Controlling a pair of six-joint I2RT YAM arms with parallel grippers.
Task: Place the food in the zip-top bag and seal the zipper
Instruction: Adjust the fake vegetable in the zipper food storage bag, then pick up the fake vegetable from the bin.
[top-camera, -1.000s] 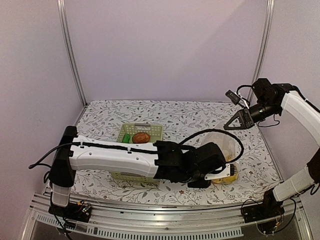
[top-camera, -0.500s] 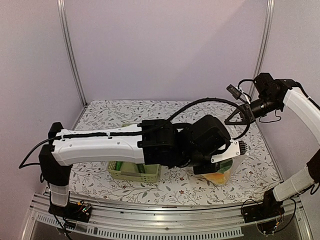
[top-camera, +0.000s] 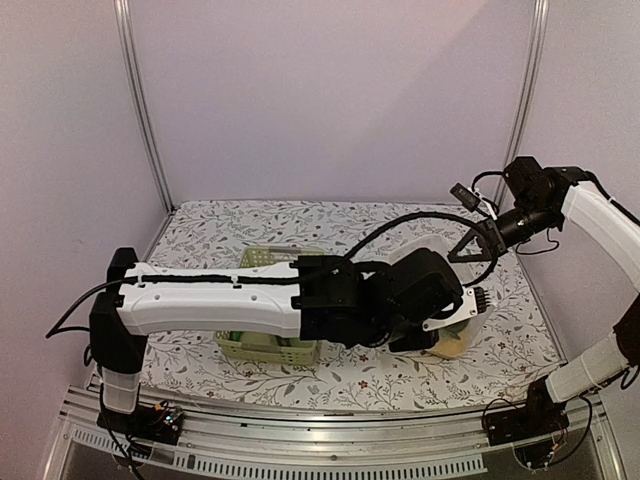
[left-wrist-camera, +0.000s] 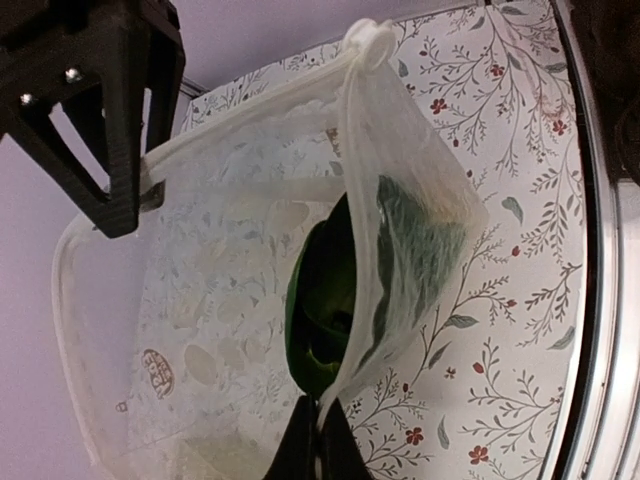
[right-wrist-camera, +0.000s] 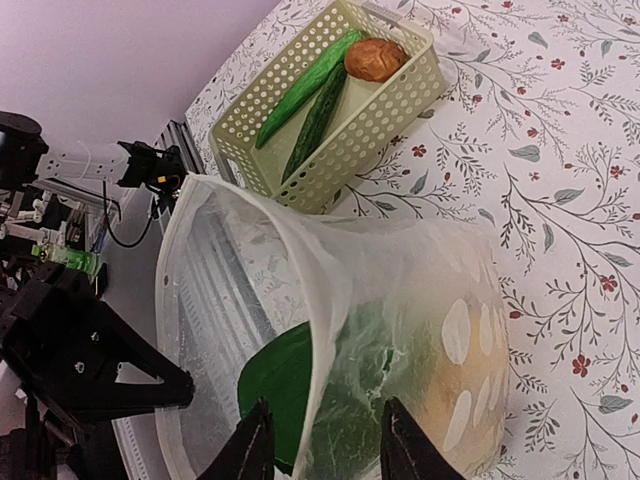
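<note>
left end effector (left-wrist-camera: 316, 452) pressed together on the zip-top bag (left-wrist-camera: 200, 300) rim, bag just ahead of it | right end effector (right-wrist-camera: 325, 445) spread over the bag mouth | food (right-wrist-camera: 275, 385) inside, more in basket (right-wrist-camera: 370, 130) beyond | film looks limp and slippery, so i'd grip the stiffer zipper (left-wrist-camera: 270, 100) | floral table (right-wrist-camera: 560, 220), pale walls

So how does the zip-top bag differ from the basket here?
The zip-top bag is clear and white-dotted; the basket is a pale green lattice. The left gripper, shut on its edge, holds the bag up; the basket stands on the table. The bag holds a dark green piece and a yellowish one; the basket two long green ones and a reddish-brown one. Both hold toy food.
</note>
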